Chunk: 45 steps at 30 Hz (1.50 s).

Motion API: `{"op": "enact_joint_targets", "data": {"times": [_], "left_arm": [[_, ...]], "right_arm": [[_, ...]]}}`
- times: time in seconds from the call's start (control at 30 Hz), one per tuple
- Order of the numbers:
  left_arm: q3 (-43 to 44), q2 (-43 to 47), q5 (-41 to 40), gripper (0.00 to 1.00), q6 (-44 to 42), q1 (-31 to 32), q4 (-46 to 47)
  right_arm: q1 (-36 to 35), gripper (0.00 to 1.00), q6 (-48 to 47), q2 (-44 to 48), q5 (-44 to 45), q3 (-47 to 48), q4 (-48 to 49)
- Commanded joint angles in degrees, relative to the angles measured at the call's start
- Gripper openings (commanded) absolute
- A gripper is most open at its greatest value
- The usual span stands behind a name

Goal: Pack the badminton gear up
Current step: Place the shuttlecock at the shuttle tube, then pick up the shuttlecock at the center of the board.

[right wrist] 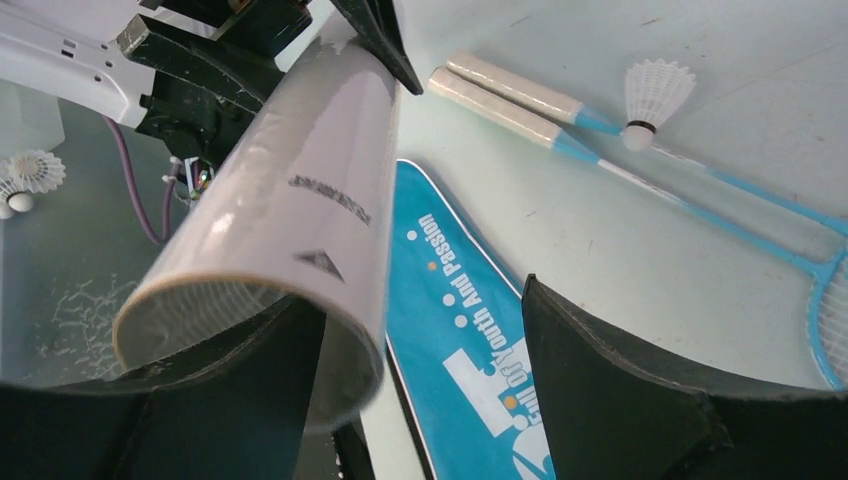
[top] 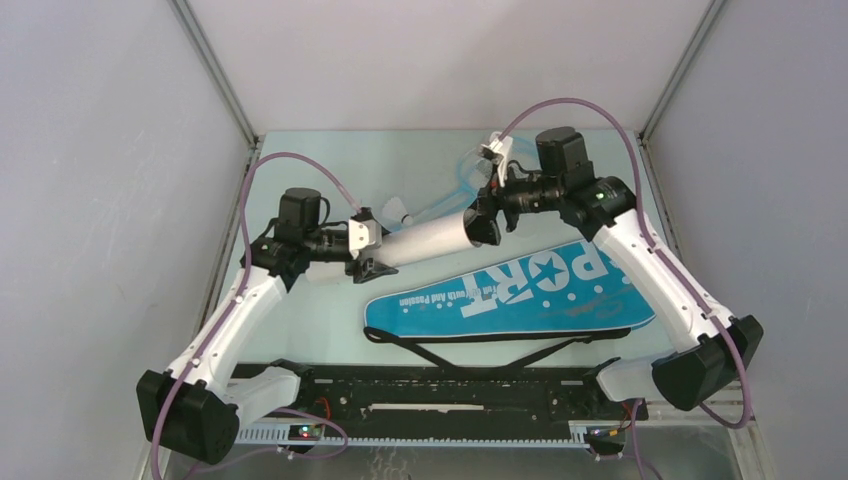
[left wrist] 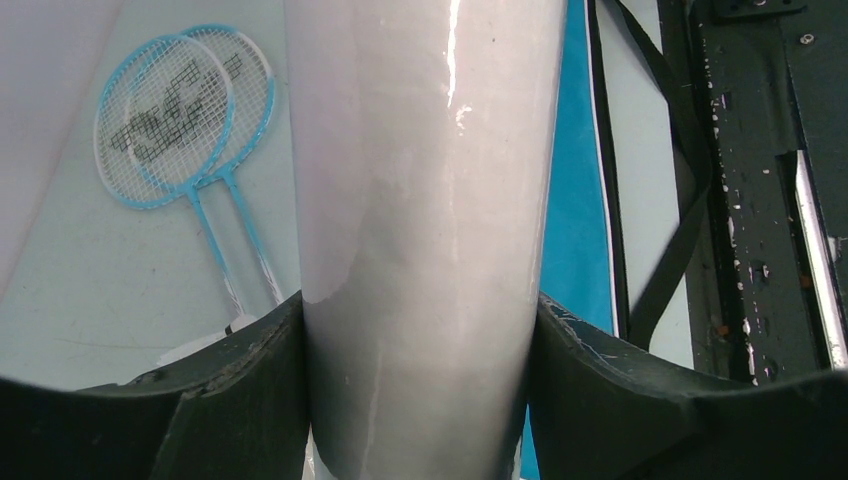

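Note:
The long white tube [top: 425,240] hangs tilted over the table, and my left gripper [top: 365,255] is shut around its middle; in the left wrist view it fills the gap between both pads [left wrist: 420,310]. My right gripper [top: 487,215] stands open at the tube's open mouth [right wrist: 250,330], its left finger [right wrist: 230,400] in front of or just inside the rim, its right finger [right wrist: 620,390] apart over the blue "SPORT" bag [top: 520,295]. Two light-blue rackets [left wrist: 180,110] lie crossed at the back. One shuttlecock [right wrist: 655,95] rests on their shafts, another [right wrist: 30,175] lies further off.
The bag's black strap [top: 480,350] loops toward the black rail [top: 440,395] at the near edge. White handles [right wrist: 510,95] of the rackets point toward the bag. Grey walls close in the table on three sides.

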<state>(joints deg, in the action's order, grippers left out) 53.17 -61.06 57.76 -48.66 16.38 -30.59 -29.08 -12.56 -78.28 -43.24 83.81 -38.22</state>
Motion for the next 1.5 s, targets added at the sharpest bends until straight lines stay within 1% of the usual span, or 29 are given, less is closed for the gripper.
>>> {"op": "enact_joint_targets", "data": {"times": [0.0, 0.2, 0.3, 0.53, 0.7, 0.9, 1.07, 1.13, 1.17, 1.27, 1.37, 1.47], "left_arm": [[-0.31, 1.73, 0.3, 0.18, -0.11, 0.14, 2.74], [-0.75, 1.78, -1.9, 0.2, 3.18, -0.1, 4.78], [-0.72, 1.79, -3.54, 0.2, 6.43, -0.66, 7.12], [-1.15, 1.91, -10.46, 0.2, 18.82, -3.47, 16.83], [-0.82, 1.75, -18.45, 0.2, 28.04, -6.94, 23.13], [1.35, 0.97, -28.4, 0.2, 36.67, -11.9, 25.16], [2.42, 1.06, -34.71, 0.21, 40.67, -15.52, 25.07], [2.46, 1.39, -36.42, 0.21, 41.38, -16.19, 24.99], [2.42, 1.57, -37.04, 0.21, 41.52, -17.9, 24.98], [2.3, 2.13, -37.62, 0.21, 41.85, -19.35, 25.05], [2.28, 2.74, -37.8, 0.21, 42.01, -20.1, 25.27], [2.22, 3.28, -37.8, 0.21, 42.07, -20.51, 25.32]], "right_arm": [[4.08, 0.81, -1.39, 4.27, -6.37, 3.64, -1.82], [7.86, 0.85, -2.54, 7.96, -6.0, 4.34, -2.47], [9.77, 0.85, -1.58, 9.58, -3.26, 4.26, -0.96], [11.34, 0.86, 1.95, 9.57, 5.42, 3.33, 3.2], [10.83, 0.85, 5.29, 6.9, 12.33, 1.54, 7.27], [5.56, 0.84, 6.78, -0.96, 18.88, 1.11, 10.79], [0.1, 0.83, 6.38, -9.88, 22.03, 3.83, 13.15], [-2.32, 0.83, 6.21, -14.29, 24.14, 6.43, 13.1], [-3.05, 0.83, 6.23, -16.69, 25.42, 7.69, 13.06], [-6.01, 0.82, 6.25, -24.11, 28.51, 13.1, 11.75], [-8.01, 0.82, 5.4, -31.87, 31.59, 20.13, 9.32], [-9.06, 0.8, 4.79, -40.9, 32.84, 29.39, 6.06]]}}
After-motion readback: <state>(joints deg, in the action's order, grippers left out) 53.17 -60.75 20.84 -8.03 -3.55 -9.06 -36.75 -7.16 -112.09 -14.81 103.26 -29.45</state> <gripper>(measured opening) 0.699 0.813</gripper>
